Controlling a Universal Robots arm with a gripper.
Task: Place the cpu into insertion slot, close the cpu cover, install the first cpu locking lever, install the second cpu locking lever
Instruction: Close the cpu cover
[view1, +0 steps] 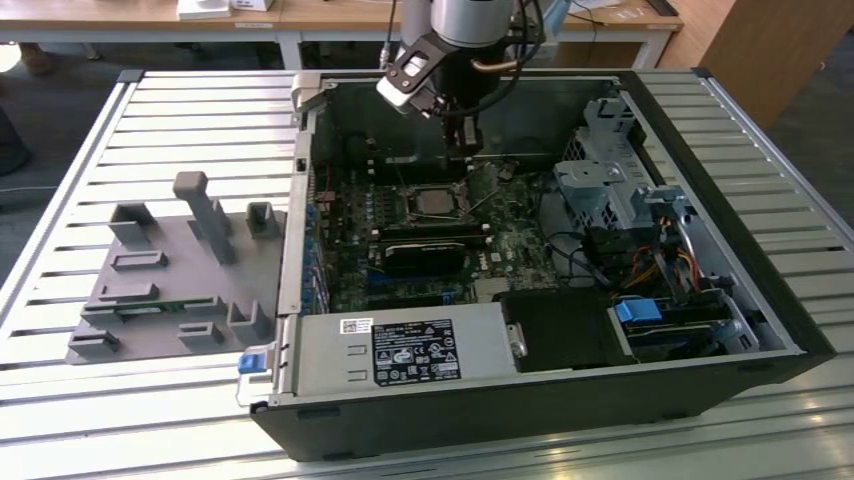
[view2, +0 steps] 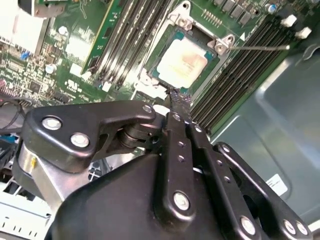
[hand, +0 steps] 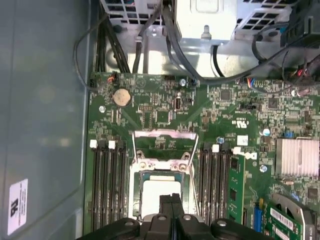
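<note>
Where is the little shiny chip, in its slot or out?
In. The cpu lies flat inside the insertion slot, framed by its metal rim; the shut gripper is not holding it.

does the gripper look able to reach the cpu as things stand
Probably yes: the gripper, jaws shut, hangs right at the edge of the cpu, whose metal top lies bare in the insertion slot, nothing crossing between them.

Silvery-beige cpu (view2: 182, 60), green motherboard (hand: 160, 117), black gripper (view2: 176, 97), grey slatted table (view1: 174, 110)
</note>
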